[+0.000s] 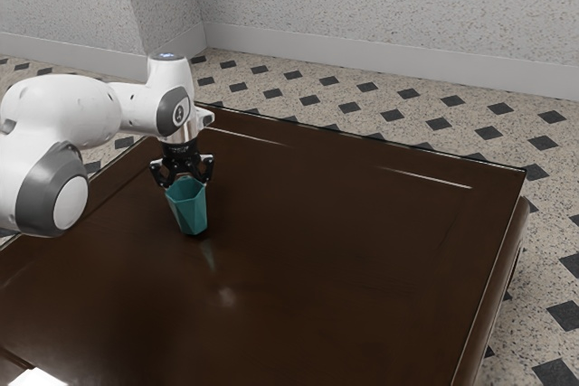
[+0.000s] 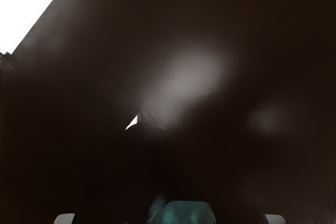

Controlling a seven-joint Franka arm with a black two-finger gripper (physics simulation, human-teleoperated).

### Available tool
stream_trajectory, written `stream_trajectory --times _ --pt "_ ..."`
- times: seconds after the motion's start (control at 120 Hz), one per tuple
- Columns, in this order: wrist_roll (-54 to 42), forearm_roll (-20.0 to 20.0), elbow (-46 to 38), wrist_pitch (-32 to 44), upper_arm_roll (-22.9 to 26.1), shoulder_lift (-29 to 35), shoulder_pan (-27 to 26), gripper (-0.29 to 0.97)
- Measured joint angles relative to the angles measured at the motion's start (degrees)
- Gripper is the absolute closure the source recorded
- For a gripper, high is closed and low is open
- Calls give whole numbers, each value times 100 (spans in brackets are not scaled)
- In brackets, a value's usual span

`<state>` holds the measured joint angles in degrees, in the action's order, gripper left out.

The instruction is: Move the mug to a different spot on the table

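Observation:
A teal faceted mug (image 1: 189, 208) stands on the dark brown table (image 1: 344, 250), toward the exterior view's left. My black gripper (image 1: 182, 178) hangs straight down over the mug, at the level of its rim. The fingers are spread wider than the mug, one on each side of the rim, with a gap to it on both sides. In the wrist view the mug's rim (image 2: 181, 212) sits just under the hand, and the two fingertips (image 2: 65, 217) stand well apart from it. The gripper is open.
The glossy table has a raised border around it; its far edge (image 1: 380, 146) and the edge on the exterior view's right (image 1: 493, 296) drop to a checkered floor. The wide tabletop to the exterior view's right of the mug is bare wood.

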<state>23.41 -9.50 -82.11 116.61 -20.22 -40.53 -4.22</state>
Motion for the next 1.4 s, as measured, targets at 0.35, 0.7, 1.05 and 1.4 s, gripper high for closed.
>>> stream_trajectory --times 0.35,0.7,1.05,1.4 --pt "13 22 110 -271 -4 58 2 47" --pt "47 16 264 -839 -46 182 -29 64" --pt "246 -162 361 -1956 -67 229 -188 72" --pt "515 -842 324 -2464 -30 479 -363 72"
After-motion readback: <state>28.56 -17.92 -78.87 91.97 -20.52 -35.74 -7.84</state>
